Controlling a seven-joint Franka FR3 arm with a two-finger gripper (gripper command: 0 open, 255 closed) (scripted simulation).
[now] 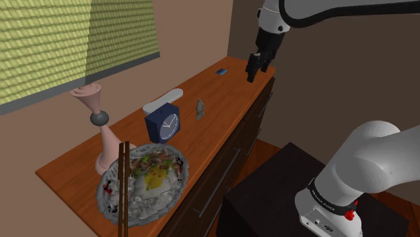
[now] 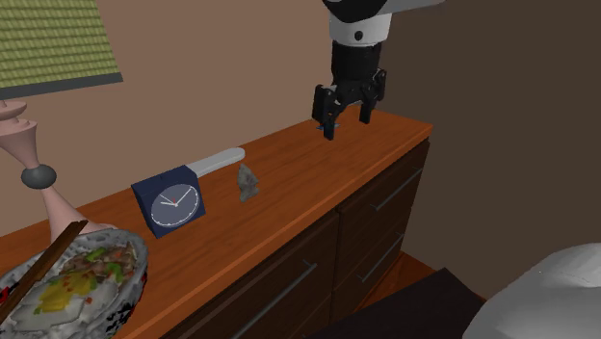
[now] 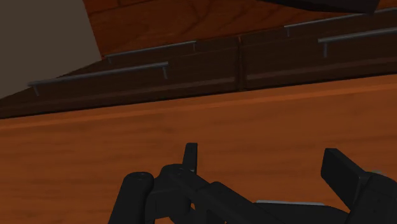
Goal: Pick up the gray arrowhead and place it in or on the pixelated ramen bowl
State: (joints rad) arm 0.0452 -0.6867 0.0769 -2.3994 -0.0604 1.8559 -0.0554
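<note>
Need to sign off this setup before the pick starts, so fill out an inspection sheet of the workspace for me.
Surface: orange-brown wooden dresser top, drawers with bar handles below.
Job's things: gray arrowhead on the top near the clock, untouched; ramen bowl at the lamp end, full of food, chopsticks resting on it.
Clutter: blue clock; white flat piece behind it; pink lamp; small blue item at the far end.
Tool: tool open, empty, above the dresser's far end, well apart from the arrowhead.
Cables: nothing seen.
Surroundings: brown walls, wooden floor.
</note>
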